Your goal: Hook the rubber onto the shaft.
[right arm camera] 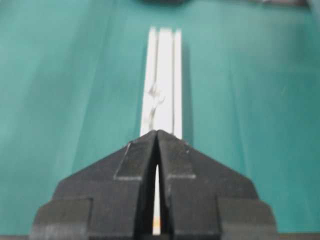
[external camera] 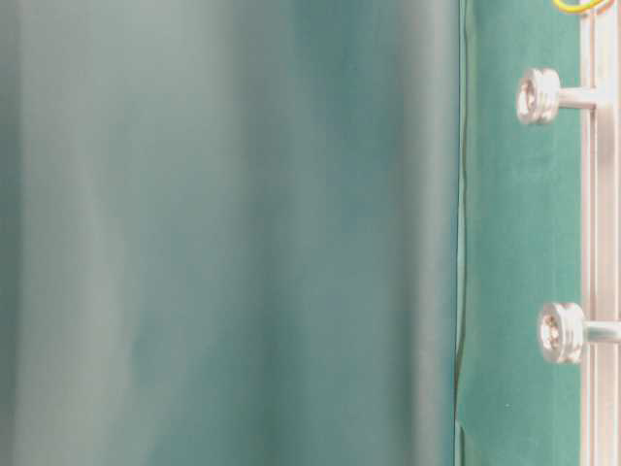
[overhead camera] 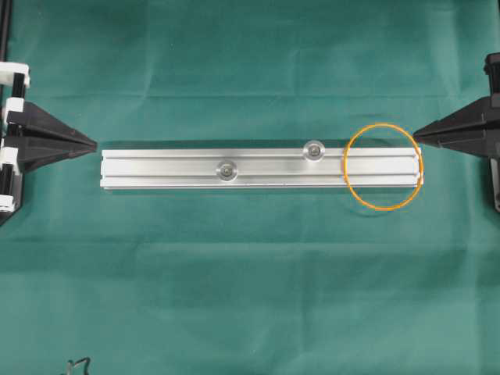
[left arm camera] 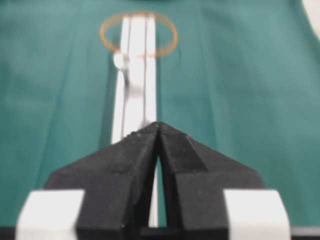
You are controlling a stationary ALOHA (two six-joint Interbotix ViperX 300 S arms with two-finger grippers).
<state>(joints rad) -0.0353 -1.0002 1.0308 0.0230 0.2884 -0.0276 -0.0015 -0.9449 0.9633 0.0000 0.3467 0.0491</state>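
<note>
Jaws of both grippers together, empty, flanking the rail [overhead camera: 258, 169] under the rubber [overhead camera: 383, 166].

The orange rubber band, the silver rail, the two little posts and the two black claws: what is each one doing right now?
rubber band: lying loose across the rail's right end, hooked on no post.
silver rail: flat on the green cloth, between the two claws.
two posts: standing up from the rail, bare.
left gripper: shut, holding nothing, off the rail's left end.
right gripper: shut, holding nothing, by the band.
</note>
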